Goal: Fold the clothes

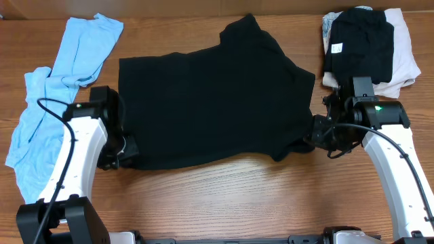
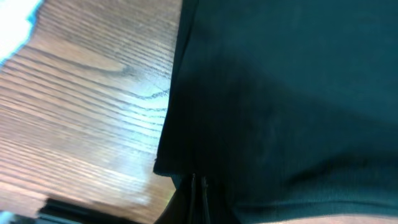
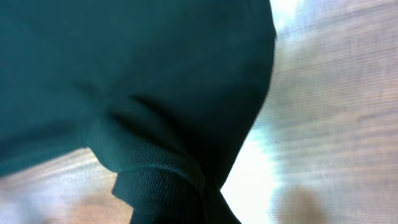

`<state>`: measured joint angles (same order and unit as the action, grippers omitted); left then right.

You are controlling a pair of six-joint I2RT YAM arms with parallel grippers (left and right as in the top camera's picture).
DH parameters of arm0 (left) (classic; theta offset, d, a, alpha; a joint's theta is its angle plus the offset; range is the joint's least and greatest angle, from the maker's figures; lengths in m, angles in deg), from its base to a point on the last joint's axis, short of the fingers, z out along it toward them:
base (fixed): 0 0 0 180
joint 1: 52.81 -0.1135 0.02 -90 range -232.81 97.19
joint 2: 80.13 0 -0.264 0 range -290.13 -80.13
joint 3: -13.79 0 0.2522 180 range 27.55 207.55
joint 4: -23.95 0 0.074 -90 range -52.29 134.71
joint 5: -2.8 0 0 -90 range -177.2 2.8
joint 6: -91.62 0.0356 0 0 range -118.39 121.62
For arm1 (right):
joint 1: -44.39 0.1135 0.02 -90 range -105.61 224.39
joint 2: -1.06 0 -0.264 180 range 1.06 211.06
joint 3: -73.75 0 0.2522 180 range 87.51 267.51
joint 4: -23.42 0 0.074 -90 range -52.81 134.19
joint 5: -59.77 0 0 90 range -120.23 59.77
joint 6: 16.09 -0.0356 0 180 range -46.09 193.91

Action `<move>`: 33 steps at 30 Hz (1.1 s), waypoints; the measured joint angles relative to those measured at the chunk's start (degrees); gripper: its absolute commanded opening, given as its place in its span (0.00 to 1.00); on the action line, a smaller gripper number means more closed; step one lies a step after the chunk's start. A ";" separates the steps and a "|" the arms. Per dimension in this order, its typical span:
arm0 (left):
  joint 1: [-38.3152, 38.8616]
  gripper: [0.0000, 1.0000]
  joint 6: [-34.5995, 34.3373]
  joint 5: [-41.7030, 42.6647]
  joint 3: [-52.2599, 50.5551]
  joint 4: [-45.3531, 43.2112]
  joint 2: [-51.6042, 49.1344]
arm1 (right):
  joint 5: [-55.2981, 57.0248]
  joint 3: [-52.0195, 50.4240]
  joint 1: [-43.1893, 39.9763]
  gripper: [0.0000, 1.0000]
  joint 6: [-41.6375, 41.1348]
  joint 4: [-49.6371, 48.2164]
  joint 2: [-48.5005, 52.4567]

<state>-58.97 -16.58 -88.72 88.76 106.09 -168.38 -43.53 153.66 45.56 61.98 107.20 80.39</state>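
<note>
The black shirt (image 1: 210, 108) is spread flat on the surface (image 1: 224, 200), its 2 near corners clenched in the left jaws and the right jaws, presumably for an even fold.

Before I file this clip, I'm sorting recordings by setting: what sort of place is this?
Probably a robot lab bench set up for laundry folding: a wooden table with a black T-shirt spread flat, stacked clothes at far right, and crumpled light-blue clothes at left.
</note>
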 measured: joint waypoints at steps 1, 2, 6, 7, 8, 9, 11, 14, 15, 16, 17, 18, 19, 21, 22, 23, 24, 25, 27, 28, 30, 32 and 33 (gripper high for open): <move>0.00 0.04 -0.90 0.00 -0.92 -1.25 0.00 | 0.00 -0.02 0.00 0.04 -0.04 -1.51 0.00; 0.00 0.04 -1.70 0.00 -1.55 -2.62 0.02 | -0.02 -0.02 -0.02 0.04 -0.09 -3.23 0.00; 0.00 0.04 -4.48 -0.02 -2.23 -9.42 0.02 | -0.17 -0.02 0.00 0.04 -0.57 -10.84 0.66; 0.00 0.04 -4.87 0.00 -2.23 -10.88 0.02 | -0.37 -0.02 0.00 0.04 -0.70 -13.03 1.22; 0.00 0.04 -5.38 0.00 -2.25 -12.81 0.02 | -0.55 -0.02 0.00 0.04 -0.81 -15.02 1.99; 0.00 0.04 -5.64 -0.02 -2.25 -14.62 0.02 | -0.87 -0.02 0.00 0.04 -0.94 -16.68 2.99; 0.00 0.04 -5.95 -0.20 -2.27 -17.70 0.02 | -1.40 -0.02 0.00 0.04 -1.16 -19.98 5.20; -0.02 0.05 -6.34 -0.81 -2.27 -22.29 0.02 | -1.75 -0.04 0.13 0.04 -1.36 -25.00 8.96; -0.02 0.04 -6.38 -0.90 -2.27 -23.47 0.02 | -1.81 -0.04 0.20 0.04 -1.42 -26.25 9.81; 0.00 0.04 -6.45 -1.07 -2.27 -24.90 0.02 | -1.79 -0.07 0.39 0.04 -1.44 -27.78 10.86; 0.00 0.04 -6.60 -1.29 -2.27 -26.25 0.02 | -1.84 -0.07 0.61 0.04 -1.51 -29.53 11.74; 0.00 0.04 -6.78 -1.53 -2.27 -27.39 0.02 | -1.88 -0.07 0.87 0.04 -1.51 -31.06 12.46; 0.00 0.04 -6.84 -1.90 -2.27 -28.44 0.02 | -1.92 -0.07 1.16 0.04 -1.55 -32.59 13.09; 0.00 0.04 -6.97 -2.43 -2.27 -29.94 0.02 | -1.95 -0.07 1.68 0.04 -1.53 -35.26 14.14; 0.00 0.04 -6.97 -2.73 -2.27 -30.47 0.02 | -1.97 -0.07 2.01 0.04 -1.55 -36.35 14.67; 0.00 0.04 -6.99 -3.04 -2.27 -30.86 0.02 | -1.97 -0.07 2.29 0.04 -1.57 -37.40 15.13; 0.00 0.04 -6.99 -3.30 -2.27 -31.19 0.02 | -1.92 -0.07 2.51 0.04 -1.57 -38.42 15.69; 0.00 0.04 -6.99 -3.63 -2.27 -31.63 0.02 | -1.97 -0.07 2.84 0.04 -1.53 -39.30 16.35; 0.00 0.04 -6.99 -4.17 -2.27 -32.50 -0.02 | -1.95 -0.07 3.32 0.04 -1.53 -41.22 17.51; 0.00 0.04 -6.99 -4.46 -2.27 -33.14 -0.07 | -1.99 -0.07 3.50 0.04 -1.55 -42.23 18.29; 0.00 0.04 -6.99 -5.14 -2.27 -34.62 -0.61 | -1.97 -0.07 3.82 0.04 -1.53 -44.61 20.44; 0.00 0.04 -6.99 -5.73 -2.27 -35.95 -1.62 | -1.92 -0.07 3.93 0.04 -1.57 -46.56 22.23; 0.00 0.04 -7.02 -6.01 -2.27 -36.83 -2.40 | -1.90 -0.07 3.93 0.04 -1.55 -47.54 23.10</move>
<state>-58.97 -23.60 -94.73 86.49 69.26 -170.78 -45.43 153.60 49.49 60.43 59.67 103.49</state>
